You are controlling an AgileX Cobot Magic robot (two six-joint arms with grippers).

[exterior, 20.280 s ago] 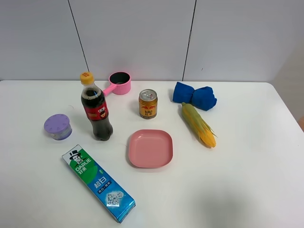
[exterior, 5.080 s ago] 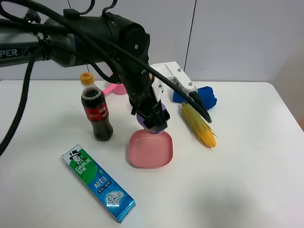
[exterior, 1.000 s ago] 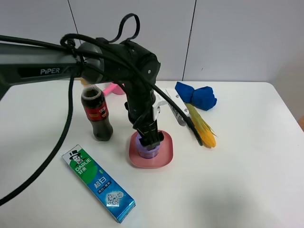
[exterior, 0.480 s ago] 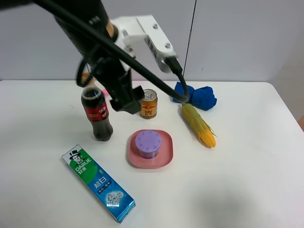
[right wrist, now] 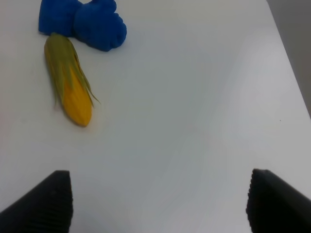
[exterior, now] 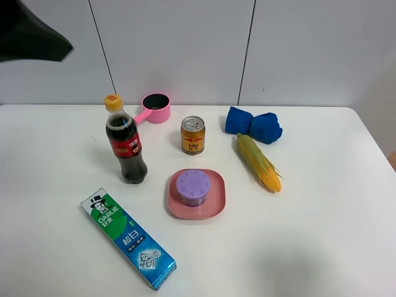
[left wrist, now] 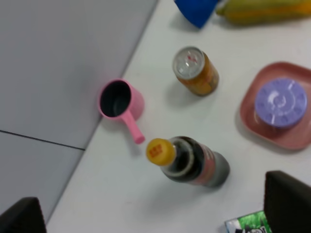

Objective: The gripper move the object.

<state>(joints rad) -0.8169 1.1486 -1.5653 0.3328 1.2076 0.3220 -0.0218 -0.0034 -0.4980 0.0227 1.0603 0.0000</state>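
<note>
The lavender container (exterior: 193, 187) stands upright on the pink square plate (exterior: 215, 203) in the middle of the table. It also shows in the left wrist view (left wrist: 281, 102), on the plate (left wrist: 249, 110). My left gripper (left wrist: 154, 209) is open and empty, high above the table and back from the container. Only a dark part of the left arm (exterior: 28, 34) shows in the top left corner of the exterior view. My right gripper (right wrist: 160, 204) is open and empty over bare table at the right, far from the container.
A cola bottle (exterior: 125, 143), a toothpaste box (exterior: 128, 238), a pink saucepan (exterior: 154, 108), a drink can (exterior: 192, 135), a corn cob (exterior: 258, 162) and a blue cloth (exterior: 253, 124) surround the plate.
My left gripper has let go of the container on the plate. It has risen and pulled back to the upper left, mostly out of the exterior view.
</note>
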